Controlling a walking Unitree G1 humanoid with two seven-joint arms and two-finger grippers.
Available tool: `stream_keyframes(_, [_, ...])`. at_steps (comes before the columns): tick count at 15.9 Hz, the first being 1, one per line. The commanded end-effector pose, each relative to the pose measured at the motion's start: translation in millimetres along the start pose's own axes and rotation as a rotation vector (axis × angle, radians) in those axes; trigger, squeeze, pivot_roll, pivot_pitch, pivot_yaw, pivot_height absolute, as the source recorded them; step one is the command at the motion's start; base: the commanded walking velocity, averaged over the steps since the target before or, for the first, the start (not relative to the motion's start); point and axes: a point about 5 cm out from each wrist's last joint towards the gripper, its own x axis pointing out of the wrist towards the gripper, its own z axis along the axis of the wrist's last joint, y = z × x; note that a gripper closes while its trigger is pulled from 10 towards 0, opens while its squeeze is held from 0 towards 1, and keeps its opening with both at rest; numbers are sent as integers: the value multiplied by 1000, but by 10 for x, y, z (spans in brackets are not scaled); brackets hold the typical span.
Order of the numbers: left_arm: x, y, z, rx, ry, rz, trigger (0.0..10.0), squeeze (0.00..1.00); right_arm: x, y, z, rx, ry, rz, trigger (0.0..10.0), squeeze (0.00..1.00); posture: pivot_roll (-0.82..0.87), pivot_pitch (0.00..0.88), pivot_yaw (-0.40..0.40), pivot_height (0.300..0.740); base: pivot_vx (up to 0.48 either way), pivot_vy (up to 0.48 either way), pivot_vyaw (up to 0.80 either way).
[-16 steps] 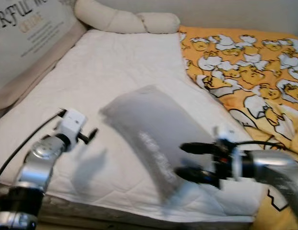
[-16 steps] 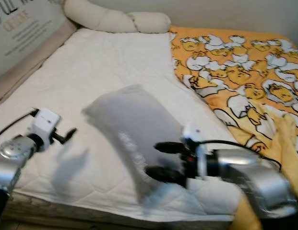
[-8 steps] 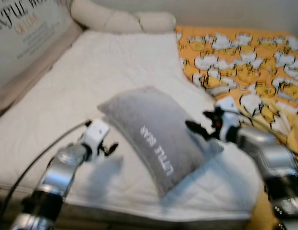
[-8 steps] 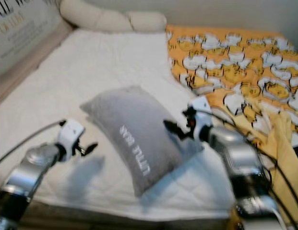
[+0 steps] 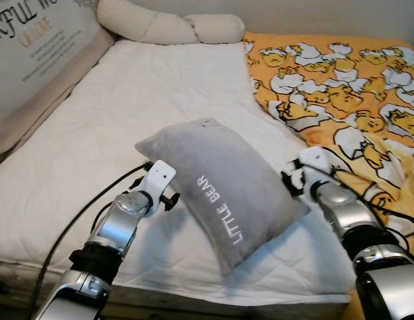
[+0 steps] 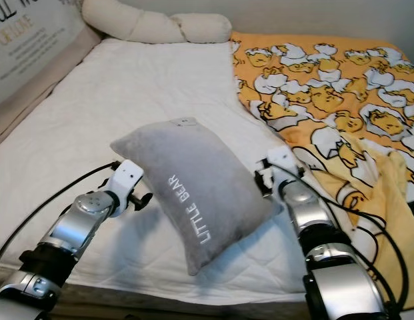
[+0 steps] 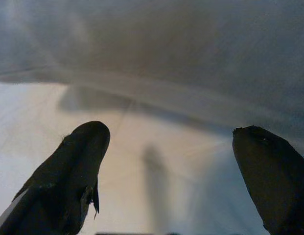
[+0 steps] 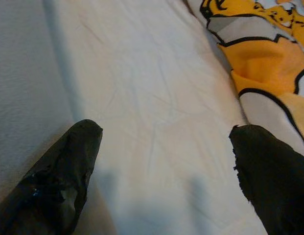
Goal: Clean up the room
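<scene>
A grey pillow [image 5: 220, 183] lettered "LITTLE BEAR" lies slantwise on the white mattress [image 5: 147, 100], near its front edge. My left gripper [image 5: 171, 198] is low beside the pillow's left edge. Its wrist view shows the open gripper [image 7: 176, 171] over the sheet, with the grey pillow [image 7: 191, 39] just beyond the fingertips. My right gripper [image 5: 285, 181] is at the pillow's right edge. It is open too [image 8: 166, 166], with the pillow [image 8: 19, 73] beside one finger and nothing between the fingers.
An orange blanket [image 5: 340, 87] printed with cartoon eggs covers the bed's right side and hangs over the front corner. A long cream bolster [image 5: 167, 28] lies at the head. A lettered cushion [image 5: 33, 53] leans along the left side.
The pillow was blurred a second ago and now lies still. The right gripper has moved from the pillow's near end to its right edge. The left gripper has closed in on its left edge.
</scene>
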Motion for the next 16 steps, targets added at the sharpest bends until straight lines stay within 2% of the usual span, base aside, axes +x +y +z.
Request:
stream_keyframes(1, [36,-36,26,24,0,-16,10000,0,-2,93,-80,-9,6,64,10000,0,-116,0,44,740,0,0,0])
stream_keyframes(4, [80,-148,-13,27,22,-74,10000,0,-24,304,-57,142,-59,263,10000,0,-119,0,45,740,0,0,0])
stream_keyframes(6, [75,-142,-61,24,33,-91,10000,0,-99,488,-73,154,-59,445,10000,0,-124,0,45,740,0,0,0])
stream_keyframes(7, [65,-114,-61,19,21,-94,10000,0,-205,584,-99,153,-42,567,10000,0,-118,0,38,740,0,0,0])
stream_keyframes(8, [55,-84,-34,27,2,-91,10000,0,-275,587,-94,161,-45,608,10000,0,-115,0,34,740,0,0,0])
stream_keyframes(10, [-16,36,34,45,-46,-96,10000,0,-533,545,-41,227,-70,709,10000,0,-126,0,34,740,0,0,0])
stream_keyframes(12, [-108,136,87,61,-71,-110,10000,0,-746,430,-29,263,-81,735,10000,0,-121,0,30,740,0,0,0])
stream_keyframes(13, [-140,153,107,58,-83,-126,10000,0,-803,382,-54,258,-73,710,10000,0,-123,0,31,740,0,0,0])
stream_keyframes(14, [-158,148,109,70,-89,-151,10000,267,-809,315,-113,257,-57,643,10000,0,-121,0,30,740,0,0,0])
stream_keyframes(15, [-162,136,60,70,-77,-159,10000,1000,-770,219,-201,276,-35,526,10000,1000,-124,0,34,740,0,0,0])
stream_keyframes(16, [-168,133,35,66,-71,-157,10000,1000,-759,183,-232,283,-24,478,10000,1000,-125,0,35,740,0,0,0])
